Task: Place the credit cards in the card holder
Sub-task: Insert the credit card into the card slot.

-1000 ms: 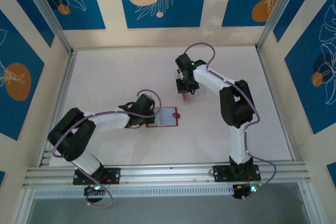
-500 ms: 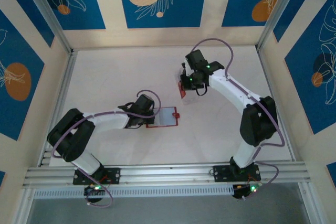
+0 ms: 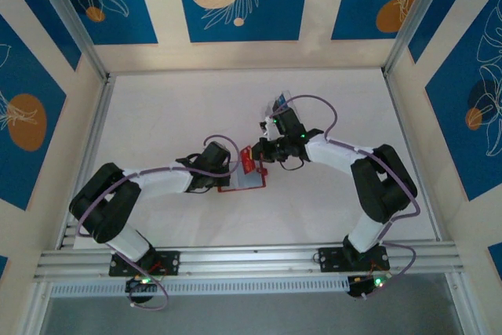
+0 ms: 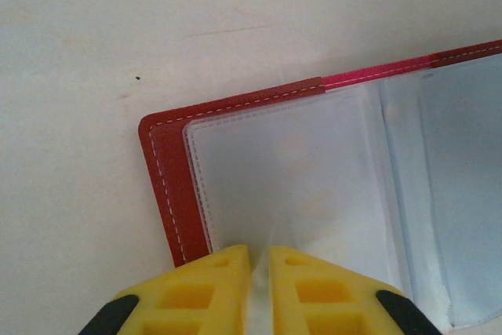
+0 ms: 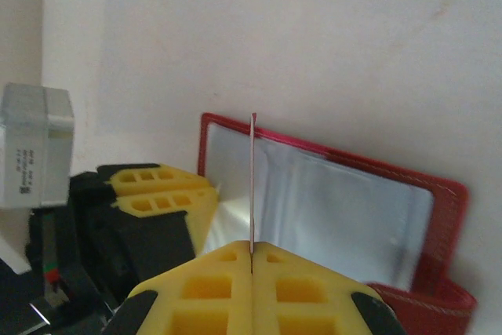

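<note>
The card holder [image 3: 252,183] lies open on the white table, red rim up and pale clear sleeves showing [image 4: 165,186] [image 5: 345,202]. My left gripper [image 3: 223,176] [image 4: 260,250] is at its left edge, shut on a raised fold of the clear sleeve. My right gripper [image 3: 259,154] [image 5: 252,250] is shut on a red credit card [image 3: 248,160]. The card, seen edge-on [image 5: 252,178], stands upright above the holder's left half, just right of the left fingers [image 5: 161,194].
The table [image 3: 157,115] has low beige walls on three sides and an aluminium rail [image 3: 251,258] along the near edge. The right arm's elbow [image 3: 383,178] bulges over the right half. Open tabletop stretches behind and to the left of the holder.
The right arm has swung from the back right down and left to the card holder, carrying the red card. The left gripper has stayed at the holder's edge.
</note>
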`<action>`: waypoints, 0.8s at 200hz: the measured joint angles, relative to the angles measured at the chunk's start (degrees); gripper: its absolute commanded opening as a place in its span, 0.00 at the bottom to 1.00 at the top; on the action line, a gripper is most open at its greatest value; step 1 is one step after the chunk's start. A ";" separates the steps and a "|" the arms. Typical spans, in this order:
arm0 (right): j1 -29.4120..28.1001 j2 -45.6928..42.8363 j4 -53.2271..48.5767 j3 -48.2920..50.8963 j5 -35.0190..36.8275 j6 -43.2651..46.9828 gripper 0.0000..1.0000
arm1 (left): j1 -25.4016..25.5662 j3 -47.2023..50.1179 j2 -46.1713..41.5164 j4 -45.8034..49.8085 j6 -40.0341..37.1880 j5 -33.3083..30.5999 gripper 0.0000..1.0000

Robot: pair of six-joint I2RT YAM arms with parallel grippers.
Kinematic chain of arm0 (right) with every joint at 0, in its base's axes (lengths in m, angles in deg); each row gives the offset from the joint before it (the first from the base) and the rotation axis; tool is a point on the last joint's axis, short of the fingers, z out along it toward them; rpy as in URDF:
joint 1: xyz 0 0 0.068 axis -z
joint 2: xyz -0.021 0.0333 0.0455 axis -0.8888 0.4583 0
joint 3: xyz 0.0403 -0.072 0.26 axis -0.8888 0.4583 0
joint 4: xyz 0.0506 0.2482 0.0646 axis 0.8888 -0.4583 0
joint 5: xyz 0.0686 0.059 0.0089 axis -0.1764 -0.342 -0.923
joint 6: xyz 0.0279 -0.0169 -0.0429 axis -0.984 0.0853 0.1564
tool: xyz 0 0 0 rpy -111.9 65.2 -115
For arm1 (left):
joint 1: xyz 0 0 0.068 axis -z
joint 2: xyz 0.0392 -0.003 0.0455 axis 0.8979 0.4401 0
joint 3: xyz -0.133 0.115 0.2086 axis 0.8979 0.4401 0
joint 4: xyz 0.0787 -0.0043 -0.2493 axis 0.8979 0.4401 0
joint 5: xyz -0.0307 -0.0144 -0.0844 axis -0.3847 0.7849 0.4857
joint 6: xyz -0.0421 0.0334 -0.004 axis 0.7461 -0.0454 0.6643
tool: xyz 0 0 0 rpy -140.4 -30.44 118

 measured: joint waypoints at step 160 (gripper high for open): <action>-3.69 4.44 17.00 5.86 1.88 -2.97 0.00 | 0.11 -0.13 0.00 0.50 0.00 -0.22 0.12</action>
